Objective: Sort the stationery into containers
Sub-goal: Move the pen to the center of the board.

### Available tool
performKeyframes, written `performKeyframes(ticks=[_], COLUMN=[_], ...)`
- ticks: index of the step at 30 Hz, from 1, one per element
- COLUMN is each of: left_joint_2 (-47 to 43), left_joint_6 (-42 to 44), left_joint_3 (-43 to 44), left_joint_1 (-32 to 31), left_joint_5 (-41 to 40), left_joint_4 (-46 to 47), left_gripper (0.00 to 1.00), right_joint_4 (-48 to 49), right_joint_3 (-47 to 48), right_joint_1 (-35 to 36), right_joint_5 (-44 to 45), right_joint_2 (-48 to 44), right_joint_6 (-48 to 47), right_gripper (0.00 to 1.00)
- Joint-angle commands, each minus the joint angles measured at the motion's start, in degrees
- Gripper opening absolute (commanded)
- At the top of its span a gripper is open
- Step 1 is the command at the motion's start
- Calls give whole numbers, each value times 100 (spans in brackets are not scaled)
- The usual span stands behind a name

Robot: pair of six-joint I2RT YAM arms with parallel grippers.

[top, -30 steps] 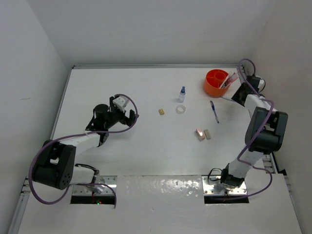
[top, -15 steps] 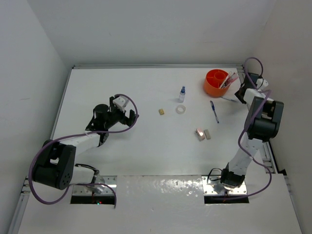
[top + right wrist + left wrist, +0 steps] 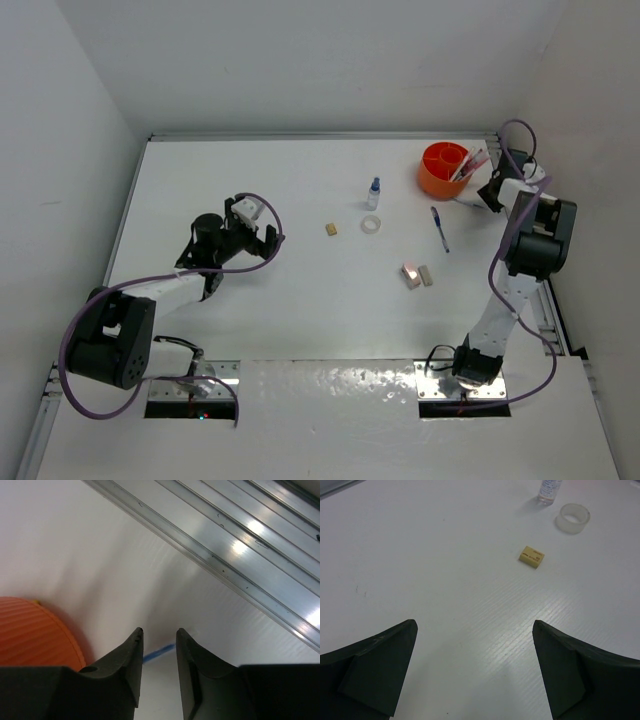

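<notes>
The orange tub [image 3: 440,170] stands at the far right, with pink and red pens [image 3: 468,164] leaning in it. On the table lie a blue pen [image 3: 439,228], two erasers [image 3: 418,275], a tan eraser [image 3: 331,229], a clear tape ring [image 3: 371,224] and a small blue-capped bottle [image 3: 374,191]. My right gripper [image 3: 488,193] hovers just right of the tub [image 3: 30,630]. Its jaws are narrowly apart, and a thin blue pen [image 3: 159,653] lies on the table across the gap [image 3: 159,632]. My left gripper [image 3: 475,625] is wide open over bare table, short of the tan eraser [image 3: 531,557].
An aluminium rail [image 3: 240,545] runs along the table's right edge, close behind the right gripper. The tape ring [image 3: 573,518] and the bottle [image 3: 549,490] lie beyond the tan eraser in the left wrist view. White walls enclose the table.
The right arm has stretched out farther forward and down, and its gripper has shifted slightly beside the tub. The left arm has not moved.
</notes>
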Motion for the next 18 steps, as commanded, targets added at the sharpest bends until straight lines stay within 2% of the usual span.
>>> performKeyframes(ticks=[1,6,11,18], left_joint_2=[-166,-183,-192,-201], left_joint_6=[31,22,40,48], left_joint_3=[59,58,50,41], left_joint_1=[71,71,62,70], left_joint_5=[44,35,44,44], left_joint_4=[126,135,135,126], left_gripper=[98,98,98,98], right_joint_4=[-143,-20,-327,68], right_joint_3=[386,114,-35,-923], right_joint_1=[-42,-42,-33,-33], right_joint_5=[-202,-237,-368,-422], right_joint_2=[116,45,2,-700], right_joint_6=[277,365,558,805], right_gripper=[33,35,35,34])
